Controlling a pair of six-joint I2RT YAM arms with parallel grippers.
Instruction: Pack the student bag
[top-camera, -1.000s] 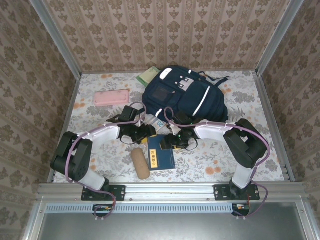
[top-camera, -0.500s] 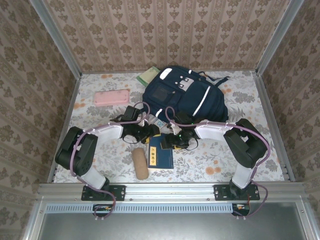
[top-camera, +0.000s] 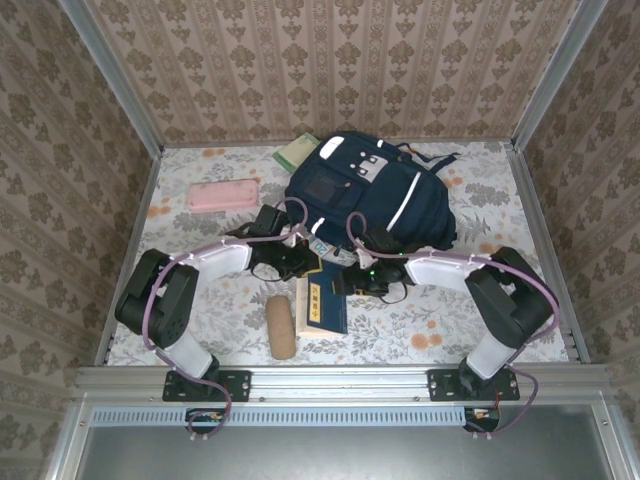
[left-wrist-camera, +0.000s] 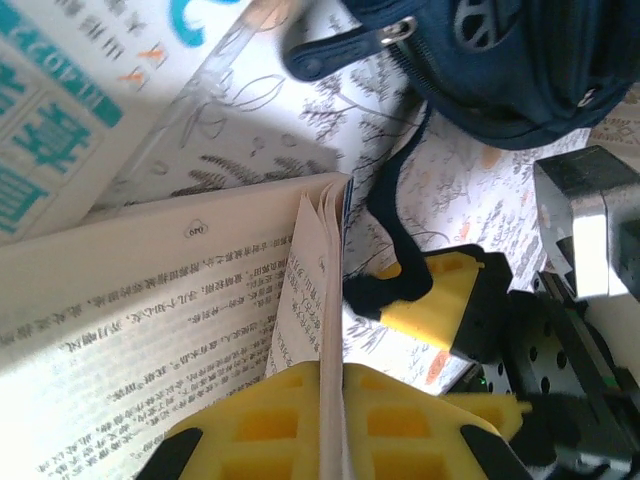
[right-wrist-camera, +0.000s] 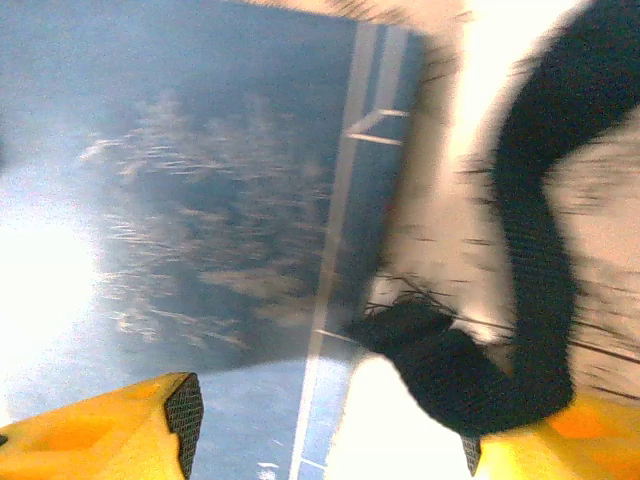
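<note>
L gripper (left-wrist-camera: 330, 405): clamped on book (top-camera: 322, 308) edge, pages between pads | R gripper (right-wrist-camera: 330, 430): fingers apart, blue cover between them, dark strap (right-wrist-camera: 540, 250) draped on one finger | bag (top-camera: 375, 195): lies on table (top-camera: 450, 320), far centre, just beyond both grippers | pink case (top-camera: 222, 194): left of bag, apart

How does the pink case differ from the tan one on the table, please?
The pink case is flat and rectangular; the tan case is a rounded roll. The pink case lies crosswise at the far left, left of the student bag; the tan case points front to back near the front edge, beside the blue book. Both lie on the floral table, outside the bag.
</note>
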